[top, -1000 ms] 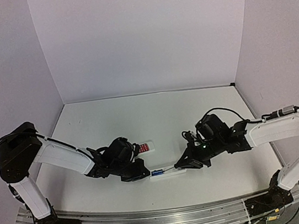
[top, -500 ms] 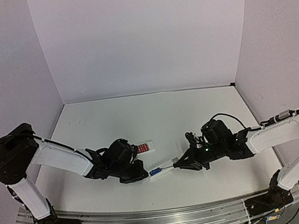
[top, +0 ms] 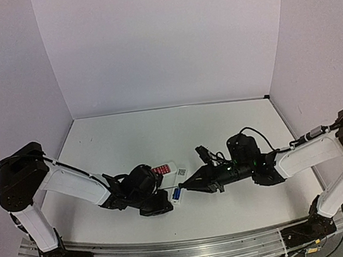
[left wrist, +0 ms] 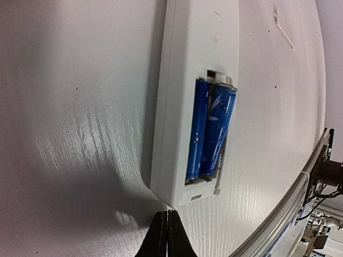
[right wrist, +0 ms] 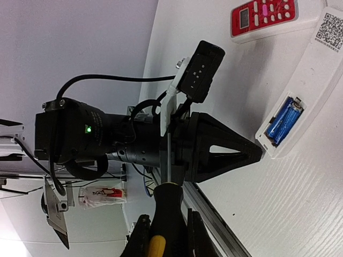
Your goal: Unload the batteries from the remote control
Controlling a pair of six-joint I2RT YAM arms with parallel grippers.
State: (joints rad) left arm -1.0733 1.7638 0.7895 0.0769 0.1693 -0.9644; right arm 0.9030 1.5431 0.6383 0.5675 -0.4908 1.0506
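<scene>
The white remote control [left wrist: 198, 69] lies back up with its compartment open, and two blue batteries [left wrist: 210, 131] sit side by side inside. My left gripper [left wrist: 166, 222] is shut and empty, its tips touching the remote's near end. In the top view the left gripper [top: 165, 204] is just left of the remote [top: 179, 180] and batteries [top: 176, 195]. My right gripper [right wrist: 166, 227] is shut on the black-and-yellow screwdriver [right wrist: 167, 209]. It is just right of the remote in the top view [top: 192, 185]. The remote [right wrist: 316, 80], its QR sticker and the batteries [right wrist: 284, 120] show in the right wrist view.
The red-faced remote [top: 163, 168] lies right behind the white one and touches it; it also shows in the right wrist view [right wrist: 265, 16]. The table's front rail [top: 176, 252] runs close in front of both grippers. White walls enclose the table on three sides.
The white remote has turned from lying crosswise to pointing away, toward the red remote. My right gripper has moved left, close to it. My left gripper has shifted slightly nearer the front.
</scene>
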